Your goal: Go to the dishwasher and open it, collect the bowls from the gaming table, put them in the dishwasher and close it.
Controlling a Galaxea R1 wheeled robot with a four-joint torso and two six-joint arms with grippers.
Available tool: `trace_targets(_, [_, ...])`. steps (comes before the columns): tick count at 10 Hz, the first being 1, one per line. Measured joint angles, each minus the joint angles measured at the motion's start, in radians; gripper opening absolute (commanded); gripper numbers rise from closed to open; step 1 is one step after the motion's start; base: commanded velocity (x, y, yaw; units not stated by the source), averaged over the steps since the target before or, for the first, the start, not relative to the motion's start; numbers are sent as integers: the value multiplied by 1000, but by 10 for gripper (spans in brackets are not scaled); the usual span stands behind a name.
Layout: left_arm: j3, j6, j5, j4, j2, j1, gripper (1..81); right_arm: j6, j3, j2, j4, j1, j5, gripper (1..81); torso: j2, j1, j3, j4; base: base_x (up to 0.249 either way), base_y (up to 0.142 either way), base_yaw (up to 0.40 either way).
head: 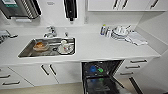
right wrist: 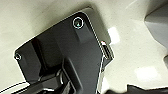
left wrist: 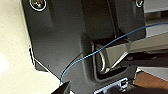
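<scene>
The dishwasher (head: 113,68) stands open under the white counter, right of centre in the head view, with its door (head: 110,86) lowered toward me. A blue bowl (head: 93,68) lies in the dark rack inside, next to a small green bowl (head: 100,70). Both are mirrored as faint colour on the door below. The gaming table is out of view. In both wrist views the robot's own dark plate lies against pale floor, and a thin blue cable (left wrist: 105,46) crosses the left wrist view.
A steel sink (head: 26,52) on the left holds an orange bowl (head: 40,46) and white crockery (head: 64,46). Stacked white plates (head: 120,32), bottles (head: 103,30) and a cloth (head: 136,38) sit at the counter's back right. White cabinet doors (head: 47,72) and drawers (head: 132,67) flank the dishwasher.
</scene>
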Motion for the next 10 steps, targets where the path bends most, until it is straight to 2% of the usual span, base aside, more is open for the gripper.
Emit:
trace_targets(3, [-1, 0, 11, 1, 1, 13, 811, -13, -49, 29, 0, -38, 11, 811, -104, 65, 1, 0, 0, 0, 0])
trace_targets(7, [-28, 0, 13, 3, 11, 19, 811, -25, -155, 127, 0, -63, 16, 811, -243, 153, 1, 0, 0, 0, 0])
trace_targets(10, [17, 0, 9, 3, -17, 20, 811, -32, -188, 200, 0, -69, 16, 811, -344, 215, 2, 0, 0, 0, 0])
